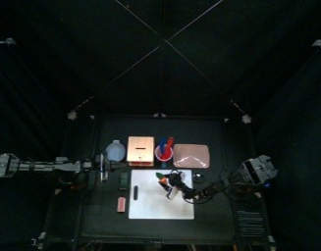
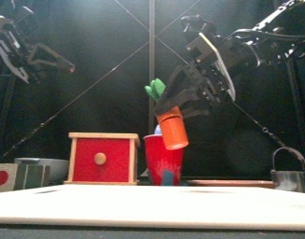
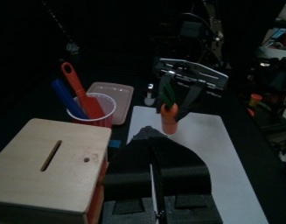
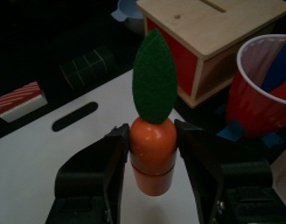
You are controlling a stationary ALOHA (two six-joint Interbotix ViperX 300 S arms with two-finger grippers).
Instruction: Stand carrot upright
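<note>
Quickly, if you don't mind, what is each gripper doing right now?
Left gripper: holding nothing; closed.
Right gripper: closed on the carrot, green tip up, over the white sheet.

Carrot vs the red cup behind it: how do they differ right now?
The carrot is orange with a green leaf; the red cup is red. The carrot is held between the right gripper's fingers above the white sheet; the cup stands free, holding sticks. The carrot is solid and slimmer; the cup is hollow and wider. Both are roughly upright.

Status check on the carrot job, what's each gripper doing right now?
Right gripper shut on carrot, green end up, above white sheet. Left gripper idle, off to the side. Red cup close behind.
</note>
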